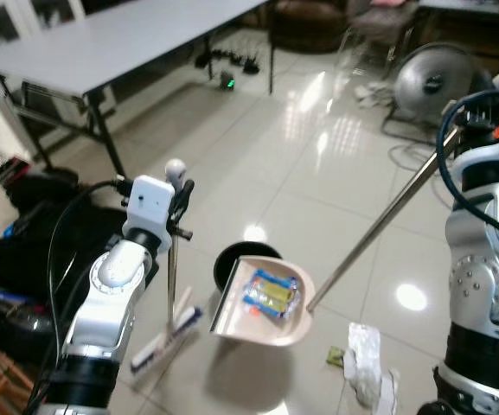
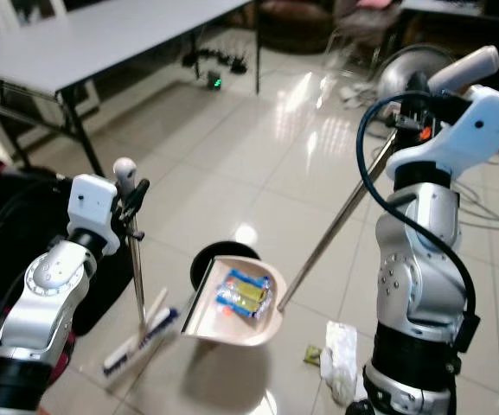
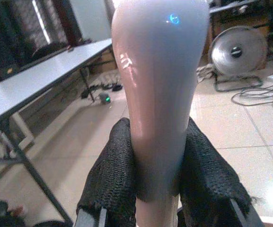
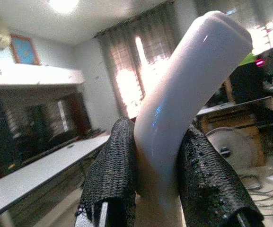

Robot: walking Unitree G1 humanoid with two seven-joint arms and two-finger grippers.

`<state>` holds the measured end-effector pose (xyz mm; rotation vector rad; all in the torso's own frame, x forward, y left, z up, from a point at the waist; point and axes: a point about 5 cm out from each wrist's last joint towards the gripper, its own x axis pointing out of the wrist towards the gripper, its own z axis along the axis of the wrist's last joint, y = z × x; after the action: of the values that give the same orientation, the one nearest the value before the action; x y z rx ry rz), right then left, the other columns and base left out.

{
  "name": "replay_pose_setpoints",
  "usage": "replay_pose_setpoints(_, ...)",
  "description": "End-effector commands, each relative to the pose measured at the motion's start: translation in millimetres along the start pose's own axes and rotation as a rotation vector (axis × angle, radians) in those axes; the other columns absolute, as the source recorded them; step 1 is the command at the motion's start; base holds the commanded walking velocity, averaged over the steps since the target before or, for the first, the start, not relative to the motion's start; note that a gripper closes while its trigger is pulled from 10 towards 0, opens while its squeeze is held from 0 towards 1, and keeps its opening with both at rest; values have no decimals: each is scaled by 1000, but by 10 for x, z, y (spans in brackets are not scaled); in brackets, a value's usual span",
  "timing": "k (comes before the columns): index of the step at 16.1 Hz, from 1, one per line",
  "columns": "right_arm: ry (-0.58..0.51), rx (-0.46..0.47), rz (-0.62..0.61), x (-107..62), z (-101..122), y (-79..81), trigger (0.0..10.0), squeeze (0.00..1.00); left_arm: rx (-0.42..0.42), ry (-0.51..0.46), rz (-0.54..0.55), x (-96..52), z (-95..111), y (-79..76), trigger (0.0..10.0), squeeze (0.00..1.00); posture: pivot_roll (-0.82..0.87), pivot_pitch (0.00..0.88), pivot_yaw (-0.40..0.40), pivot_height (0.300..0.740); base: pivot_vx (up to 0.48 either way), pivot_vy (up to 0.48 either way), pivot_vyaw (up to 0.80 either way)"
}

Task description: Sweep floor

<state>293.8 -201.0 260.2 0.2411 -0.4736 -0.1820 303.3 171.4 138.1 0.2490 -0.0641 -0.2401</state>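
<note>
Left tool (image 3: 157, 179) clamps the broom handle (image 1: 172, 251), right tool (image 4: 157, 175) the dustpan handle (image 2: 335, 226). The light, stiff dustpan (image 1: 262, 303), carrying a wrapper (image 1: 271, 292), hovers beside the bin (image 1: 232, 259); glossy handles could slip.

Bright indoor light glares off the glossy floor (image 1: 335, 130) (wrist views blurred up close)

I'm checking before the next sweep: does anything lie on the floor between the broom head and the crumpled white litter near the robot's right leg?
Yes. A small green wrapper lies between the broom head and the white litter.
</note>
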Motion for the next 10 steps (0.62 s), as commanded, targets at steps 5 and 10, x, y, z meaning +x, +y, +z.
replay_pose_setpoints(5, -18, 36, 38, 48, 36, 99, 10000, 0, 37, -29, 30, -41, 65, 87, 10000, 0, 6, 0, 12, 740, 383, 0, 0)
replay_pose_setpoints(10, -21, 36, 41, 52, 38, 102, 10000, 0, 35, -34, 29, -39, 70, 87, 10000, 0, 5, 0, 14, 740, 383, 0, 0)
